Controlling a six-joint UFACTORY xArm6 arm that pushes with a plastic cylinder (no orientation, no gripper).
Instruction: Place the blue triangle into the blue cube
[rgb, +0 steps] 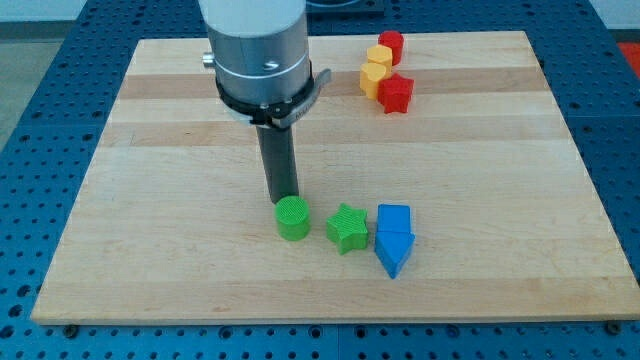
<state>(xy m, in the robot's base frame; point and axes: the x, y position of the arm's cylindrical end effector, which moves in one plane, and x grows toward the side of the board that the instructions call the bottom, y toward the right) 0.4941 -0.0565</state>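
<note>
One dark rod is seen hanging from a grey cylindrical arm housing (255, 45) over a pale wooden bench (150, 200). No jaws are fitted to this arm, so nothing can be said to be apart, together or clamped; the rod simply ends in my tip (285, 196). The green cylinder (292, 218) is taken as the landmark. My tip is placed just above the green cylinder in the view, at its upper edge, and whether the two are touching cannot be told. Just to the view's right of the green cylinder, a green star (347, 228) is found, close beside it but with a slim gap. Further to the view's right of the green cylinder, past the star, the blue cube (394, 219) is seen, and the blue triangle (393, 254) is pressed against the cube's lower side, its point aimed at the view's bottom. Well apart from the green cylinder, toward the view's top right, a tight cluster is gathered: a red cylinder (390, 46) at the top, a yellow block (376, 68) of unclear shape below it, and a red star (396, 93) lowest. The bench is carried on a blue perforated surface (30, 150).
</note>
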